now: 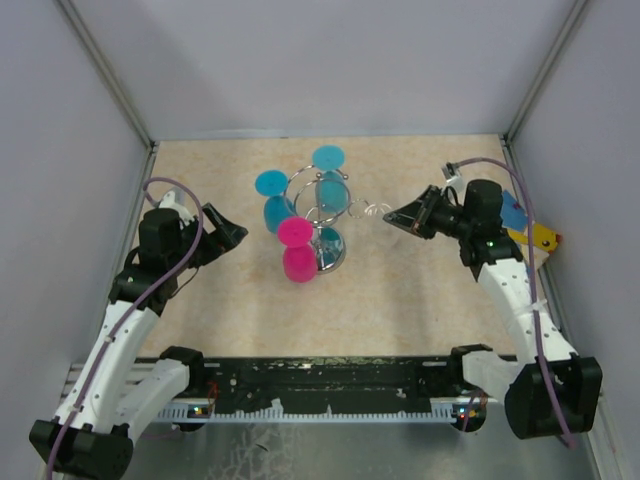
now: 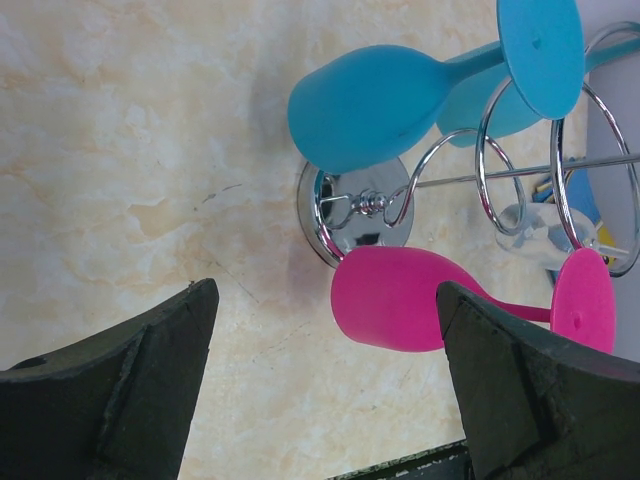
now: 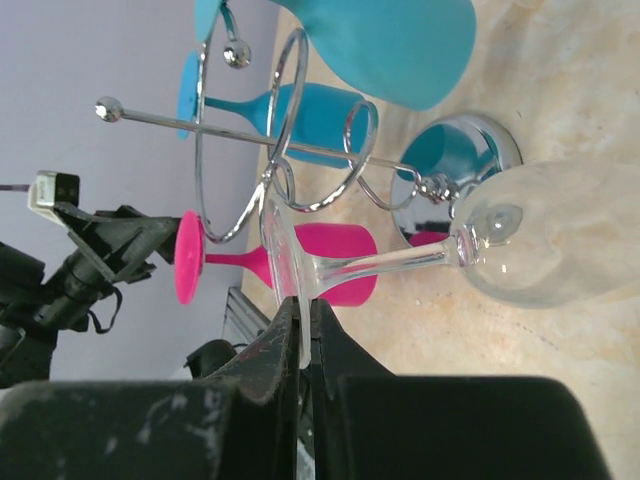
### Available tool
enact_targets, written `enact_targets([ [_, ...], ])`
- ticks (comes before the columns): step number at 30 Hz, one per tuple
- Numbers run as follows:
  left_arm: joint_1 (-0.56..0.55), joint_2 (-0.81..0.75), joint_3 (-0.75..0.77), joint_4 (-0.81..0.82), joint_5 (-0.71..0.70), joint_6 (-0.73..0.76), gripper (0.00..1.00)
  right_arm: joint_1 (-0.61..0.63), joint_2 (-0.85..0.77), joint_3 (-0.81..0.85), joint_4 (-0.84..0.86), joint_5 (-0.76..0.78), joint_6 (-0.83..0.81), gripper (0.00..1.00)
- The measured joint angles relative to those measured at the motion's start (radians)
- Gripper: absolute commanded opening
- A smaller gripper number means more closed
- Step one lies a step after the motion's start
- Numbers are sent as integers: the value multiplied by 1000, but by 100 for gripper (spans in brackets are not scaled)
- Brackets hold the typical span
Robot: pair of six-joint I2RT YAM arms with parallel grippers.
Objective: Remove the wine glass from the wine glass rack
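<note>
A: Right gripper?
B: Clamped on the foot of the clear wine glass. It's bowl-down beside the rack base. Can't tell if the foot's off the loop.
A: Left gripper?
B: Jaws apart over the counter, near the pink glass.

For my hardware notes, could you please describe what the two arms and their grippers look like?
The left arm and right arm have white links, black joints and a purple cable along each. The left gripper and right gripper are matte black with thick wedge-shaped fingers, lightly scuffed.
</note>
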Motion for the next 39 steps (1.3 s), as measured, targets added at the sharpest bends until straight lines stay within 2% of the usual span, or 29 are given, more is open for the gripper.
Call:
enact_targets([
  [6,0,0,-1,-1,-7,5,96,-34,-22,40,-130,23,-92,0],
  [15,0,0,-1,-2,-12,19,96,-171,-33,55,-257,59,-207,0],
  [20,0,-3,-5,-3,-12,19,96,-191,-21,74,-318,140,-281,0],
  [23,0,-3,-10,-3,-11,19,96,-190,25,113,-348,217,-324,0],
  [30,0,-3,-16,-2,-10,19,96,-128,172,284,-445,542,-416,0],
  [39,0,1,-27,0,-5,23,96,-11,507,666,-526,938,-527,0],
])
